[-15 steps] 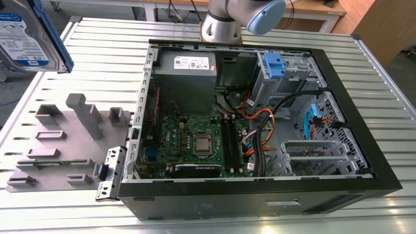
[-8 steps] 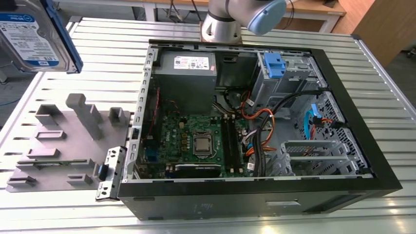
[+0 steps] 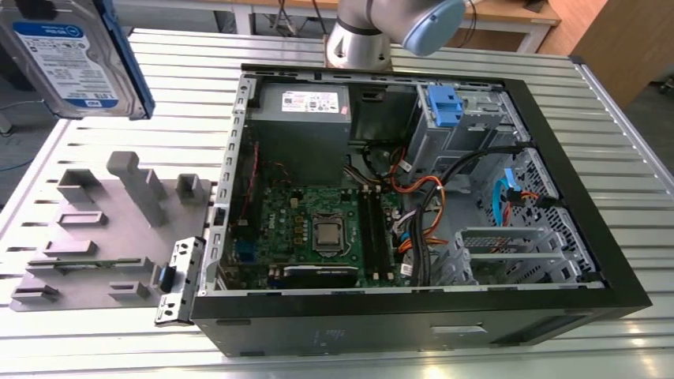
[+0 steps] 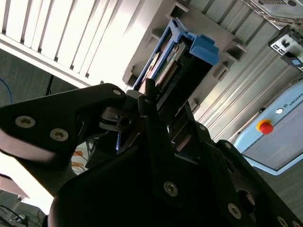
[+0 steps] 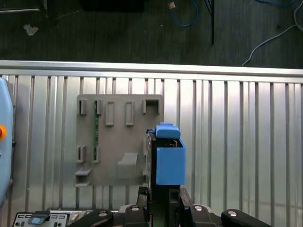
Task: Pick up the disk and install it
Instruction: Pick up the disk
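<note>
The disk [image 3: 72,57] hangs high at the exterior view's far left, above the slatted table, label face showing and a blue bracket along its edge. In the first wrist view the disk [image 5: 168,163] is seen edge-on, blue bracket outward, held over the edge of the grey holder plate [image 5: 118,137]. My gripper [image 5: 161,195] is shut on the disk, one dark finger on each flat side. The second wrist view shows the same grip: gripper [image 4: 165,118] clamped on the disk [image 4: 182,61], whose blue tab points away from me.
An open black computer case [image 3: 569,158] lies on the slatted metal table [image 3: 106,126], with the motherboard, cables and a blue-fronted drive bay [image 3: 443,106] exposed. A grey holder plate [image 3: 106,229] with upright posts lies beside it. A light-blue box with a red button [image 4: 265,126] stands nearby.
</note>
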Controlling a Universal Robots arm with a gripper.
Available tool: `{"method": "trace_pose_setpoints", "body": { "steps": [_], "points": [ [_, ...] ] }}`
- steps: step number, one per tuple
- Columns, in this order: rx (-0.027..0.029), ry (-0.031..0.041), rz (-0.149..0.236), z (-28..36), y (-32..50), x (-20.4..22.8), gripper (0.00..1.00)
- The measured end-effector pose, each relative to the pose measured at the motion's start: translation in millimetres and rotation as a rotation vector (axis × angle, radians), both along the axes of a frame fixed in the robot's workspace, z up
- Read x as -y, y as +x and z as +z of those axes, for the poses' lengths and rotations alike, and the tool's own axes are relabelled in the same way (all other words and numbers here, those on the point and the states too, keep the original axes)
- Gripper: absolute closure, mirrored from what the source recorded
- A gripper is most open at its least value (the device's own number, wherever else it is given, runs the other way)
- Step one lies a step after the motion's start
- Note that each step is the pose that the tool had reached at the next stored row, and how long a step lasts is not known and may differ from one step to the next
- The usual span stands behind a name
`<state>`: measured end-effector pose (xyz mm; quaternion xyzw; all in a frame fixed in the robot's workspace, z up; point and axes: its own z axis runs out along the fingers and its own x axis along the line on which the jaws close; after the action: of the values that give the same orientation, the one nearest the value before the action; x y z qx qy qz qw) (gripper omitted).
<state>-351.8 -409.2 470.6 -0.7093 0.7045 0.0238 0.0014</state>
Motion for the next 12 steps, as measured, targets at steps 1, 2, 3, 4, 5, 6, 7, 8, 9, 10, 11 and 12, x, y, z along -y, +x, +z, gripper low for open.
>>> {"method": "trace_pose_setpoints", "body": {
  "steps": [1,2,3,4,5,6,7,8,9,10,11,12],
  "points": [
    [-0.0001,-0.0001,0.000,0.0,3.3,0.0,0.65],
    [-0.0002,-0.0001,0.000,0.1,6.7,0.0,0.65],
    [-0.0001,-0.0001,0.000,0.0,10.0,0.0,0.65],
    [0.0000,0.0000,0.000,0.0,13.1,0.0,0.65],
    [0.0000,0.0000,0.000,0.0,16.4,0.0,0.65],
    [0.0000,0.0000,0.000,0.0,19.6,0.0,0.65],
    [-0.0001,-0.0001,0.000,0.0,22.8,0.0,0.65],
    [-0.0002,-0.0001,0.000,0.0,25.9,0.0,0.65],
    [-0.0001,-0.0001,0.000,0.0,28.9,0.0,0.65],
    [-0.0002,-0.0001,0.000,0.0,31.7,0.0,0.65],
    [-0.0001,0.0000,0.000,-0.1,34.3,0.0,0.65],
    [-0.0001,-0.0001,0.000,0.0,37.1,0.0,0.65]
  ]
}}
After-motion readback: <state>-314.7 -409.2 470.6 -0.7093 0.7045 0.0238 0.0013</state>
